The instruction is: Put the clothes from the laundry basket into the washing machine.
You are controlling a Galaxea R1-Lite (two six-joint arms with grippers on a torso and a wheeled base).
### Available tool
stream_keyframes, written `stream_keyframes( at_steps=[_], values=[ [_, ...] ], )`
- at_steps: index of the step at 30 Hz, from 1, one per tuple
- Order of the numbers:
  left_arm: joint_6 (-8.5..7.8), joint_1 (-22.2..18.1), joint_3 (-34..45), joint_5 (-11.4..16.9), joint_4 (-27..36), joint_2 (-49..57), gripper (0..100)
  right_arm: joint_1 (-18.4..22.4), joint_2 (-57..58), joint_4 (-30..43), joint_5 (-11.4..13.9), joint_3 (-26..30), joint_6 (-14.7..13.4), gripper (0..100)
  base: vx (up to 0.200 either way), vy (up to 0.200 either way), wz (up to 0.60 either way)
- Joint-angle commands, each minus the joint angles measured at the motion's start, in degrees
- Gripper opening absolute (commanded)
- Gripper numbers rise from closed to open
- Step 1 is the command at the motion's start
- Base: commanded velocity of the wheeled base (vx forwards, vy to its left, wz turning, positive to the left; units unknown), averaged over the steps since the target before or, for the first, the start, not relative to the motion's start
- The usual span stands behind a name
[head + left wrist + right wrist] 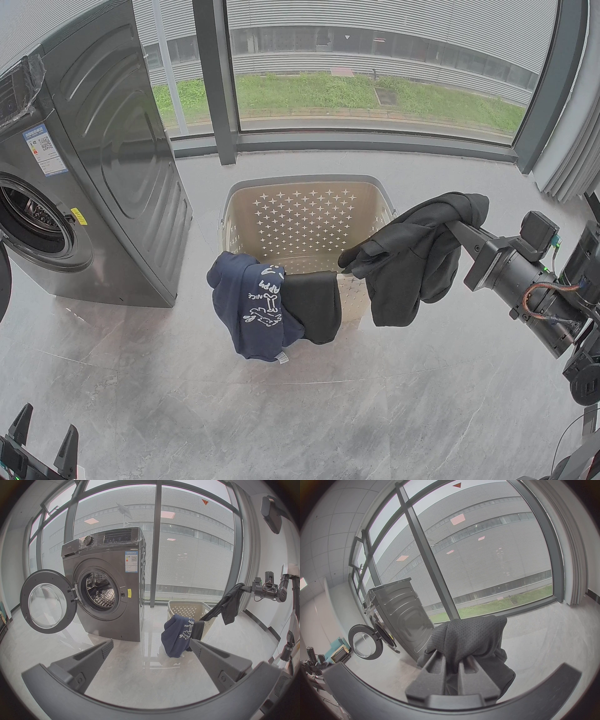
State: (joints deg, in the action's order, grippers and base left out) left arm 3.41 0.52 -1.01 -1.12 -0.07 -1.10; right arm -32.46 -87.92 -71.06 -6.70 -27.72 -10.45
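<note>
Your right gripper (453, 658): jaws clenched on the grey garment (406, 262), above the laundry basket (300, 180) right rim, sleeve maybe touching it. Left gripper (150, 642): jaws released. Washing machine (119, 156) door (47, 602) swung wide.

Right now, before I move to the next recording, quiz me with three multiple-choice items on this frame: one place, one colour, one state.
1. Where is the navy garment relative to the laundry basket?
A. draped over its front rim
B. wholly inside it
C. apart from it

2. What colour is the laundry basket?
A. blue
B. black
C. beige

3. What state is the right end effector in?
A. open, empty
B. shut on the dark grey garment
C. open around the navy garment

Answers:
1 A, it hangs down the outside of the front rim.
2 C, its star-pierced walls are beige.
3 B, the cloth is pinched between its closed jaws in the right wrist view.
</note>
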Motion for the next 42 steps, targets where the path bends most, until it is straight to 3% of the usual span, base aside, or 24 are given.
stream_keyframes(
  at_steps=[1, 42],
  values=[
    [0.01, 0.0, 0.92, -0.02, -0.01, -0.13, 100, -0.14, 0.12, -0.04, -0.06, -0.14, -0.01, 0, 0.0, 0.2, 0.0],
    [-0.07, -0.26, 0.92, -0.02, -0.01, 0.22, 100, -2.25, -0.41, -0.84, -0.15, 0.48, -0.36, 0, 0.0, 0.2, 0.0]
  ],
)
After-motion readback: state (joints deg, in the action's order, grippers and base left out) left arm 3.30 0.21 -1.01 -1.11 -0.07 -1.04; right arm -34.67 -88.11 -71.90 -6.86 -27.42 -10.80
